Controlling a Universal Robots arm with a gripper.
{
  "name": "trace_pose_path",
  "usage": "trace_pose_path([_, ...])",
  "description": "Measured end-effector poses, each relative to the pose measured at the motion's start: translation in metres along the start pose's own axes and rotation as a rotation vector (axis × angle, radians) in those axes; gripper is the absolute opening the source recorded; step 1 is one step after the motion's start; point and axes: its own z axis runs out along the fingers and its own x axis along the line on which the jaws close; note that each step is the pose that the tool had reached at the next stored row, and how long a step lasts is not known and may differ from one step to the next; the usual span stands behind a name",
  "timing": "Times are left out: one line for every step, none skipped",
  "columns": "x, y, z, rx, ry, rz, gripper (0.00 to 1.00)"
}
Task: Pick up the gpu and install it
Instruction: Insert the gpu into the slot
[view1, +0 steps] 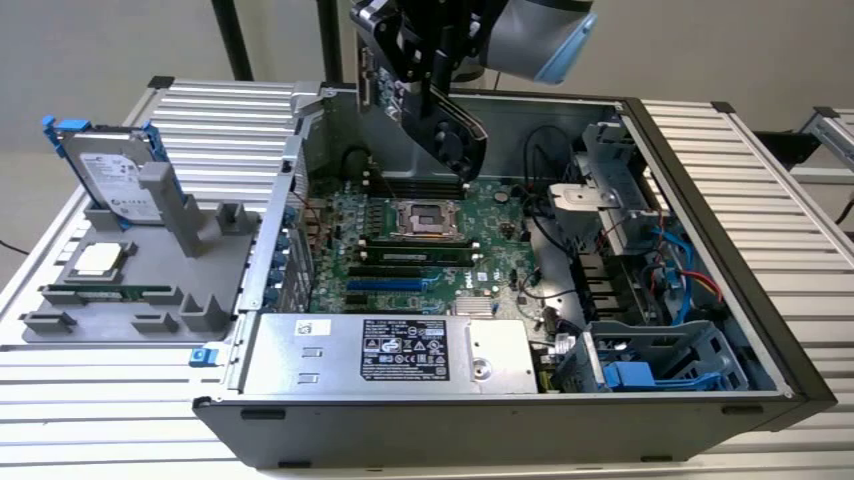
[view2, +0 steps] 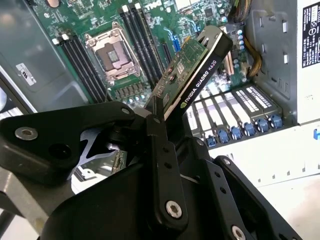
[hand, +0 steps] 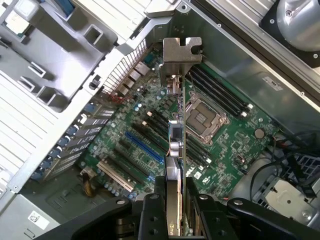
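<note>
The gpu (view1: 449, 128) hangs in the air above the open computer case, over the back part of the green motherboard (view1: 400, 255). My gripper (view1: 427, 80) is shut on the card's upper end. In the second wrist view the gpu (view2: 192, 65) shows its green board and black cooler edge, clamped at the gripper (view2: 162, 115). In the first wrist view the gpu (hand: 176, 135) is seen edge-on, its silver bracket (hand: 182, 50) at the far end, with the gripper (hand: 174, 189) closed around it. Blue and black expansion slots (hand: 145, 147) lie on the motherboard below, apart from the card.
A grey fixture (view1: 200, 230) on the exterior view's left holds a hard drive with blue frame (view1: 114, 175), a processor (view1: 96, 258) and a memory stick (view1: 107, 293). Inside the case are the power supply (view1: 387, 350), cables (view1: 561, 230) and a drive cage (view1: 654, 360).
</note>
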Motion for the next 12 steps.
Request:
trace_pose_path([0.0,0.0,-0.0001,-0.0001,0.0002,-0.003,0.0])
trace_pose_path([0.0,0.0,-0.0001,-0.0001,0.0003,-0.007,0.0])
trace_pose_path([0.0,0.0,-0.0001,-0.0002,0.0005,-0.01,0.0])
trace_pose_path([0.0,0.0,-0.0002,-0.0002,0.0007,-0.014,0.0])
trace_pose_path([0.0,0.0,-0.0002,-0.0003,0.0008,-0.017,0.0])
trace_pose_path([0.0,0.0,-0.0003,-0.0004,0.001,-0.021,0.0])
trace_pose_path([0.0,0.0,-0.0003,-0.0005,0.0012,-0.024,0.0])
trace_pose_path([0.0,0.0,-0.0004,-0.0005,0.0013,-0.028,0.0])
trace_pose_path([0.0,0.0,-0.0004,-0.0006,0.0015,-0.031,0.0])
trace_pose_path([0.0,0.0,-0.0005,-0.0006,0.0016,-0.034,0.0])
trace_pose_path([0.0,0.0,-0.0005,-0.0007,0.0018,-0.038,0.0])
trace_pose_path([0.0,0.0,-0.0005,-0.0008,0.002,-0.041,0.0])
